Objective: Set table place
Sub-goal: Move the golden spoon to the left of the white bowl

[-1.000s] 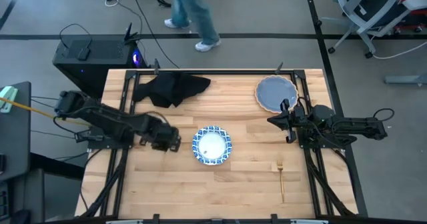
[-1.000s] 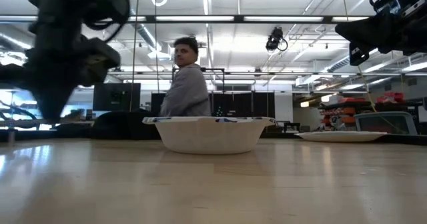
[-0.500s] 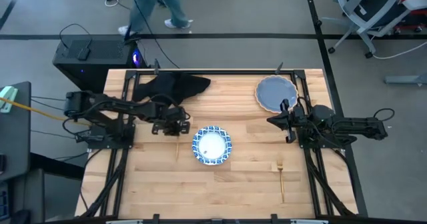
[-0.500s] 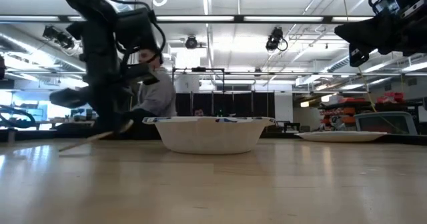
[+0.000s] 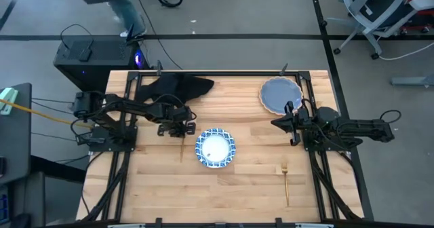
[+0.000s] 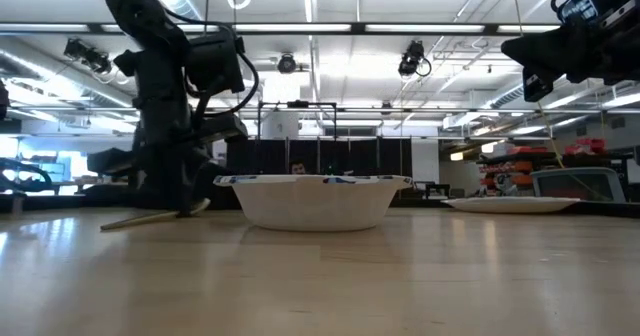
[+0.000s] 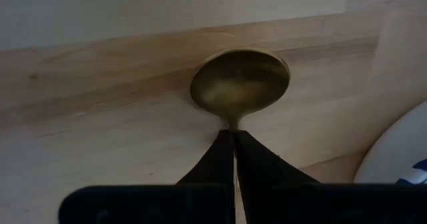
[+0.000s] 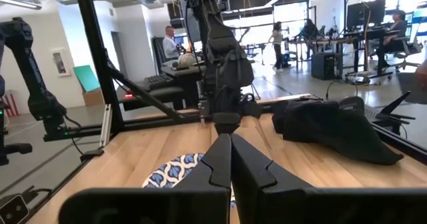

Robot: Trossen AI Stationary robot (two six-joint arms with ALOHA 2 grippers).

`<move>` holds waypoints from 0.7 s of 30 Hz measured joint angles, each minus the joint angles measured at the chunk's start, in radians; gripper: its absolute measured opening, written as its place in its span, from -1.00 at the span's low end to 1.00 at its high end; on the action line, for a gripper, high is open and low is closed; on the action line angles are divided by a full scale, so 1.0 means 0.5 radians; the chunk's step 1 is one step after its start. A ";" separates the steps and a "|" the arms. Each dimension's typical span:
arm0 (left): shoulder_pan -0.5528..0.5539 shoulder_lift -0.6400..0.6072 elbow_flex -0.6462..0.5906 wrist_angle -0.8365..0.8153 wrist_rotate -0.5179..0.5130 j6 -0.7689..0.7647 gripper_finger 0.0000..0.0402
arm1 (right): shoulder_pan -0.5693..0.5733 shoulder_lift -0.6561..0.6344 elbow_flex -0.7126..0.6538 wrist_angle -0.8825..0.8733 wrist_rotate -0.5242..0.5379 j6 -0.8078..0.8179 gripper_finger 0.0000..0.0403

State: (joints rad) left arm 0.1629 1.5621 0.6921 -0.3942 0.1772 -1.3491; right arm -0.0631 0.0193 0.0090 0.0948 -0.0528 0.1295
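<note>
My left gripper (image 5: 182, 129) is shut on a thin gold spoon (image 5: 181, 150), just left of the blue-and-white patterned dish (image 5: 215, 148) on the table (image 5: 251, 194). The spoon's handle runs toward the near edge. A black napkin (image 5: 175, 89) lies at the far left. A blue-grey plate (image 5: 281, 95) sits at the far right. The gold fork (image 5: 287, 180) lies near the right front. My right gripper (image 5: 277, 123) hangs shut and level by the plate, holding nothing. My left gripper pinches the spoon's neck (image 7: 233, 123), just behind its bowl (image 7: 240, 84), between its two fingertips. The fingers come steeply from above. The bowl lies low at the wood, and the handle (image 6: 140, 218) slants toward the near edge with its free end down at the tabletop.
Black rails (image 5: 319, 167) edge the table on both sides. Bare wood lies in front of the dish and between the dish and the fork. A dark case (image 5: 91, 51) stands on the floor beyond the far left corner, where a person walks past.
My left gripper has carried the spoon toward the far edge and to the right, closer to the dish, and has sunk, staying shut. The spoon has come down to the table. A person behind the table has walked off to the left.
</note>
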 joint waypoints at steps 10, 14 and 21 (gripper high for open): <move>0.009 0.004 -0.004 0.009 0.006 0.000 -0.82 | 0.000 0.000 0.000 -0.002 0.000 -0.002 -0.96; 0.009 0.004 -0.004 0.009 0.005 0.000 -0.83 | -0.001 0.000 0.000 -0.002 0.000 -0.002 -0.96; 0.009 0.005 -0.005 0.016 0.002 -0.001 -0.76 | 0.000 0.000 0.000 -0.002 0.000 -0.002 -0.96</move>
State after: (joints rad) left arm 0.1673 1.5646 0.6895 -0.3860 0.1783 -1.3495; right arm -0.0631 0.0193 0.0090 0.0937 -0.0528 0.1284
